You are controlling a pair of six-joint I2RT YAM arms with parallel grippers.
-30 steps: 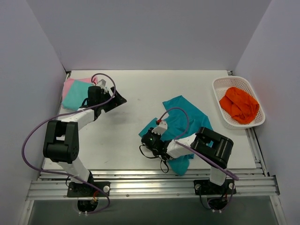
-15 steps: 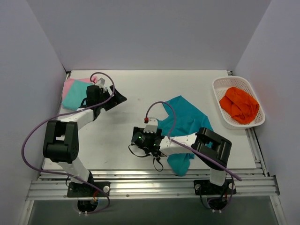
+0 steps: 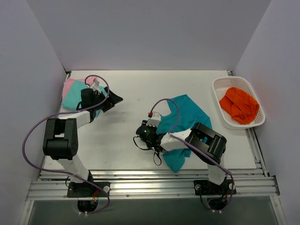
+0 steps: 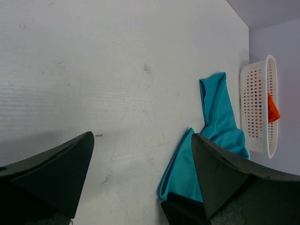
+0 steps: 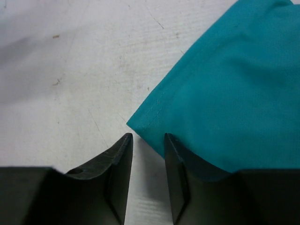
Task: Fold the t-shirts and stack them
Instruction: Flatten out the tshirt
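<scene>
Pink cloth shirt (image 3: 69, 85) and aqua-mint cloth shirt (image 3: 72, 100) are stacked; deep teal cloth shirt (image 3: 187, 115) unfolded. Left tool (image 4: 142, 138) wide open, right tool (image 5: 148, 143) slightly, both seemingly empty.

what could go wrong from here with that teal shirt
1. The right jaws stand nearly shut with bare table in their gap and the teal t-shirt's corner just ahead. Closing now may catch nothing.
2. That shirt lies bunched, partly under the right arm, so dragging it may crumple it more.
</scene>
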